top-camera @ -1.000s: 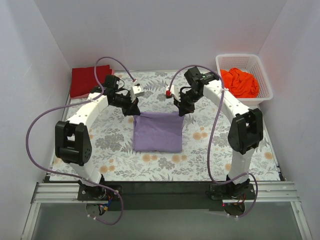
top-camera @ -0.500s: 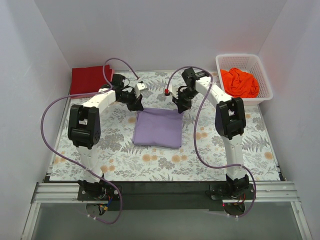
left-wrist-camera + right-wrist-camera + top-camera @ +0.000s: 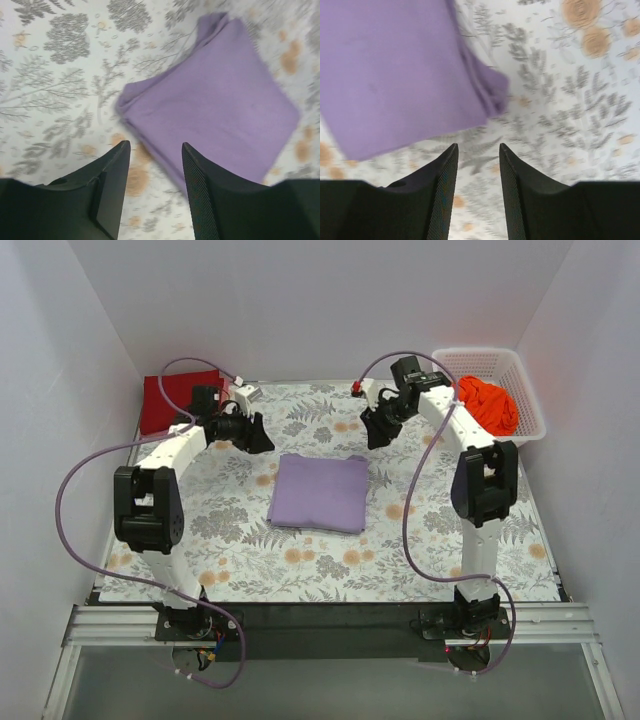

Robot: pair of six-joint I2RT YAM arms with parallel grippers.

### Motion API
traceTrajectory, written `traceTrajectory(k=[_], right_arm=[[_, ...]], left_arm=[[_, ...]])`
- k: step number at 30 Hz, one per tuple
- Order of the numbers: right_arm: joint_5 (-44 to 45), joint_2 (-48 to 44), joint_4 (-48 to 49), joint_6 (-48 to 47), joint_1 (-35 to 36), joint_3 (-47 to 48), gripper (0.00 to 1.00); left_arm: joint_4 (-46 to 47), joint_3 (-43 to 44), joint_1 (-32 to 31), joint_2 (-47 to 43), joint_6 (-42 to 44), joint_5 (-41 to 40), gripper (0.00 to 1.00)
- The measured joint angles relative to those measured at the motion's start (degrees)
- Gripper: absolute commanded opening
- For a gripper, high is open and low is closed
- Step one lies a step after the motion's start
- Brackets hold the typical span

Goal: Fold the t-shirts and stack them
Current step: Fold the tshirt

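Observation:
The lavender-purple t-shirt (image 3: 320,493) lies folded into a neat rectangle on the middle of the floral table cloth; it also shows in the left wrist view (image 3: 220,100) and the right wrist view (image 3: 395,75). My left gripper (image 3: 262,440) hovers open behind the shirt's far left corner, nothing between its fingers (image 3: 114,170). My right gripper (image 3: 376,435) hovers open behind the far right corner, empty too. A dark red t-shirt (image 3: 175,400) lies folded at the far left. A bright orange t-shirt (image 3: 487,405) sits crumpled in the basket.
A white lattice basket (image 3: 528,405) stands at the far right corner. The floral table cloth (image 3: 240,540) covers the table. White walls close in the left, back and right sides.
Both grippers have let go of the purple shirt's far edge, opened, and drawn back towards the far side. The shirt now lies flat by itself.

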Motion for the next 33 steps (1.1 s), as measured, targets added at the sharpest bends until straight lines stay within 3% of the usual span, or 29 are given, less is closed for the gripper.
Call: traceTrajectory(k=[4,8,15,21,28,33], right_arm=[[-8.76,-9.99,2.32,11.23,-0.68,-11.65,0.45],[-18.38,-16.81,6.47,20.72,1.31,-24.26,0.46],[-28.44,-18.62,16.55,35.69,9.44,-42.64,0.45],[-30.8,-15.21,23.39,42.6,12.22,-45.92,0.44],[-30.75,-5.29,25.83,44.48,5.16,-46.31,0.43],[-31.36,-4.98,24.2,44.7,1.22,-46.86,0.42]], left_arm=[[4.0,-7.37,-0.57,-6.91,-14.82,6.21,0.49],[10.58,-20.0,-4.42,-13.03,-27.5,11.87,0.51],[17.22,-36.35,-11.58,-20.9,-43.21,15.21,0.52],[24.15,-40.92,-11.8,-17.79,-50.93,13.99,0.53],[29.97,-40.65,-8.57,-4.55,-55.87,13.88,0.53],[30.27,-40.68,-4.02,-3.1,-56.61,17.27,0.53]])
